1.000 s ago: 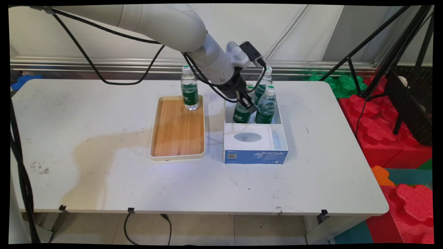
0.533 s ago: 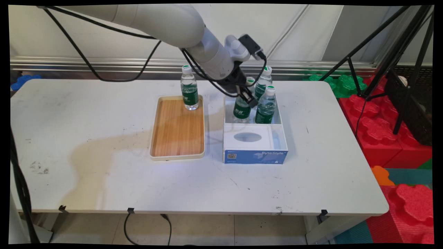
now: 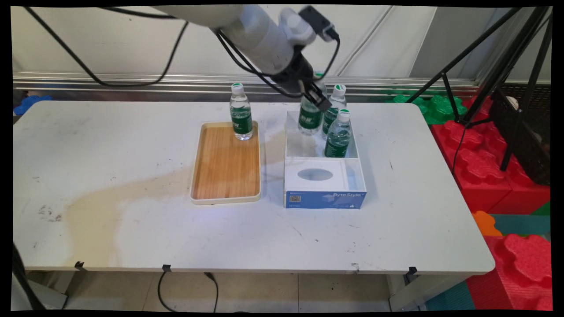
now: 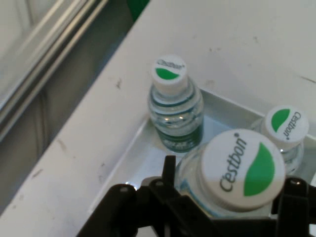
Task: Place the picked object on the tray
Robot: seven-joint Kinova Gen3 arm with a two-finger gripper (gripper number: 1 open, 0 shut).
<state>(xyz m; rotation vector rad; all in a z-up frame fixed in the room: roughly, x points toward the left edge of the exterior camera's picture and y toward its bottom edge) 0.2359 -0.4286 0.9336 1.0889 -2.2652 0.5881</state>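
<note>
Jaws (image 3: 313, 97) are clamped on a bottle (image 3: 309, 118), held upright by its neck above the box (image 3: 324, 176), where two bottles (image 3: 338, 135) are left standing, while another is seen on the tray (image 3: 225, 167) nearby.

**Colours and patterns on the tabletop**

The black gripper (image 3: 313, 91) clasps a clear bottle (image 3: 309, 115) with a dark green label and a white cap (image 4: 241, 167) bearing a green leaf mark. Two matching bottles (image 3: 338, 135) (image 3: 333, 109) stand at the far end of a white box (image 3: 324, 181) with a blue front. Another bottle (image 3: 241, 113) stands at the far edge of a cream-rimmed, wood-grain tray (image 3: 226, 167). The table (image 3: 110, 176) is white, scuffed, with the arm's brownish shadow.
</note>
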